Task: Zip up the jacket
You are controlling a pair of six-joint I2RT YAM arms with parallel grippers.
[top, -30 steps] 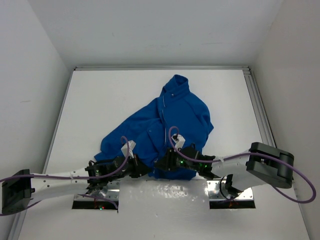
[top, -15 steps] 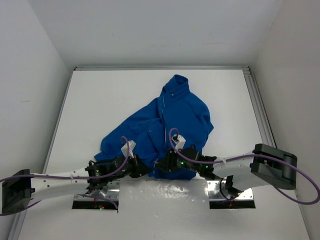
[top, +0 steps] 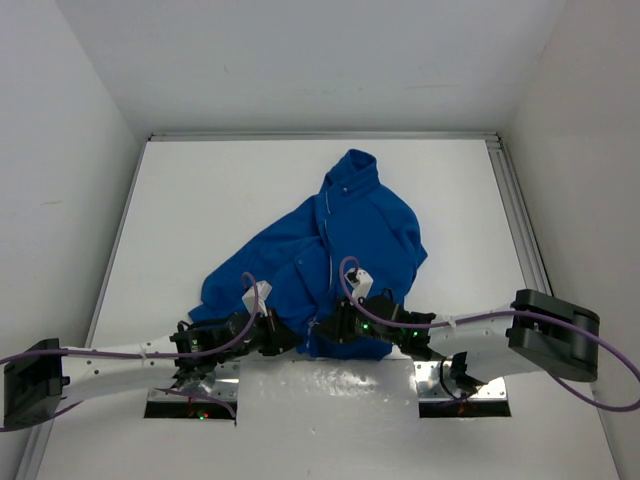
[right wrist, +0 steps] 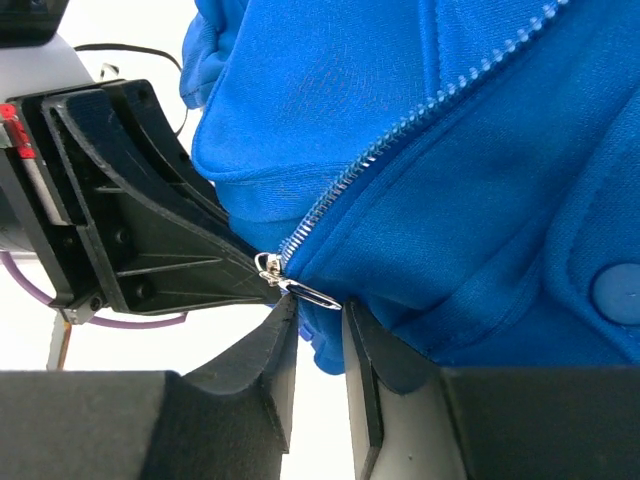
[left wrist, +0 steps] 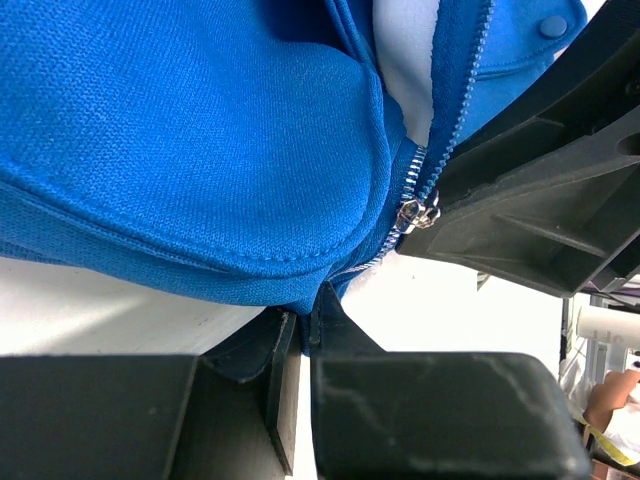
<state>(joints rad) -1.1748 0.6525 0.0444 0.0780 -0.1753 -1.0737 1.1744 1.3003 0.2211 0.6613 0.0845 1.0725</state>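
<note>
The blue jacket (top: 345,235) lies spread on the white table, collar at the far end and zipper (top: 328,250) running toward me. My left gripper (top: 283,340) is shut on the jacket's bottom hem (left wrist: 300,296), just left of the zipper's base. In the left wrist view the silver slider (left wrist: 415,213) sits low on the teeth. My right gripper (right wrist: 320,320) is at the same hem from the right, its jaws narrowly open. The slider's pull tab (right wrist: 312,294) lies across the fingertips and a fold of blue hem hangs in the gap, not pinched.
White walls enclose the table on three sides, with a metal rail (top: 515,215) along the right edge. Both arm bases sit at the near edge (top: 320,385). The left gripper's black body (right wrist: 130,230) is a finger's width from the right fingertips.
The right gripper's jaws have narrowed around the pull tab and the right arm has edged slightly right, away from the left gripper. The left gripper has stayed put, shut on the hem.
</note>
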